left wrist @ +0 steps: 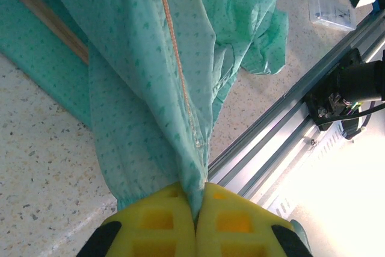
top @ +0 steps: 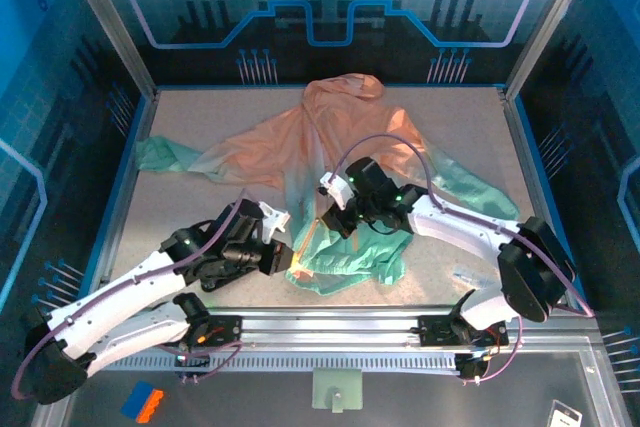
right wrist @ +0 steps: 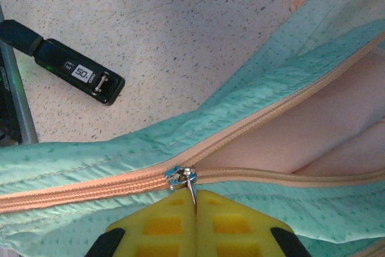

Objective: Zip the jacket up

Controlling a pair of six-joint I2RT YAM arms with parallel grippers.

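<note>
The jacket [top: 340, 137] lies spread on the table, peach at the hood and mint-green toward the near hem. My left gripper [top: 288, 253] is shut on the mint bottom hem beside the zipper; in the left wrist view the yellow pads [left wrist: 162, 215] pinch the fabric [left wrist: 138, 88], and the orange zipper [left wrist: 174, 46] runs away from them. My right gripper [top: 335, 215] is shut on the metal pull of the zipper slider [right wrist: 180, 177]. The zipper is closed to the left of the slider, and the two sides part to its right over the peach lining [right wrist: 289, 136].
A small black tool [right wrist: 66, 67] with a white label lies on the speckled table beyond the jacket. A clear packet [left wrist: 329, 11] rests near the metal rail [top: 330, 327] at the table's near edge. Frame posts and walls enclose the sides.
</note>
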